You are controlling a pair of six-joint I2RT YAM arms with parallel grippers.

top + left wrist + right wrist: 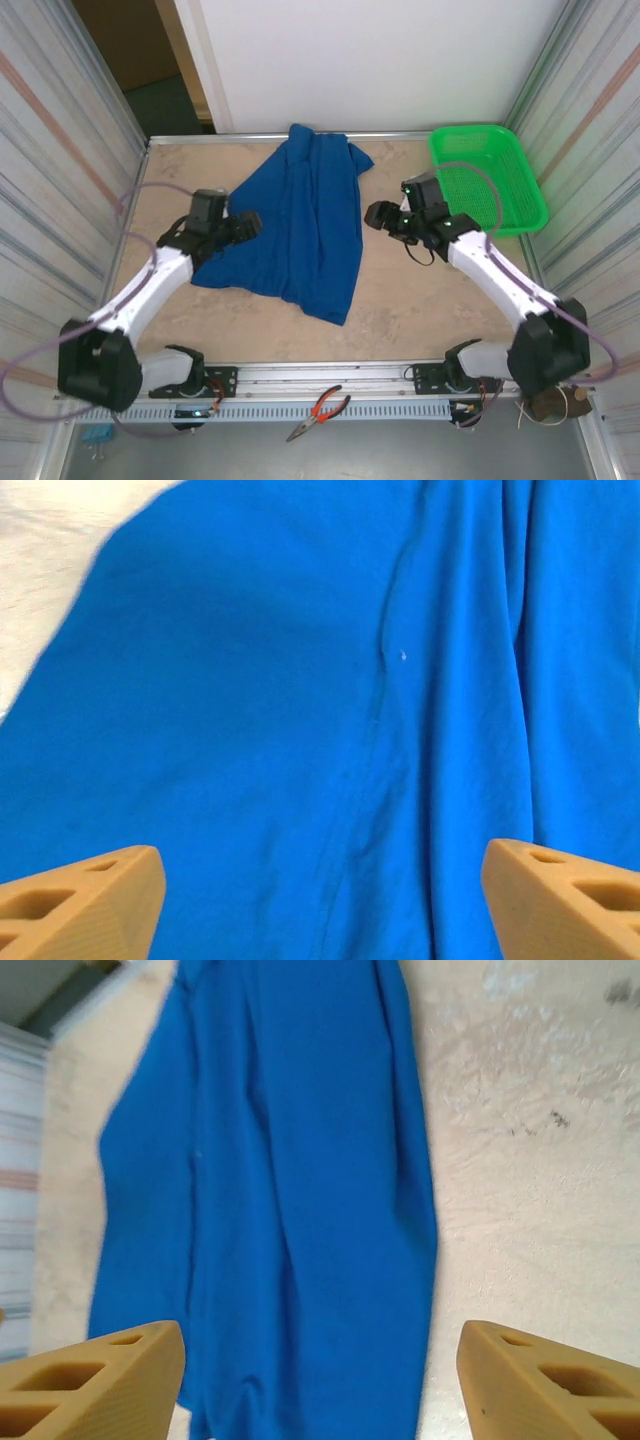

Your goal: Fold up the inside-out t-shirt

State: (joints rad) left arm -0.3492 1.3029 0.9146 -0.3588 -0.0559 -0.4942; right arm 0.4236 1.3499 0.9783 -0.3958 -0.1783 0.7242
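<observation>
Count: one t-shirt, one basket, one pair of pliers, two arms, two grippers.

T-shirt: royal blue and rumpled into long lengthwise folds. It lies on the table in the middle, a little toward the left. Its narrow bunched end reaches the far edge. The wider end spreads toward the near edge and stops short of it. The left wrist view shows one tiny white mark beside a seam crease.

Left gripper: over the shirt's left border. In the left wrist view its two tan fingers stand wide apart. Blue cloth lies below the gap and nothing is pinched.

Right gripper: just beside the shirt's right border, above bare tabletop. In the right wrist view its two fingers are also spread wide and hold nothing. Shirt and pale table surface show beyond them.

Green mesh basket: far right corner of the table, well apart from the shirt.

Red-handled pliers: on the metal rail at the near edge, between the two arm bases.
</observation>
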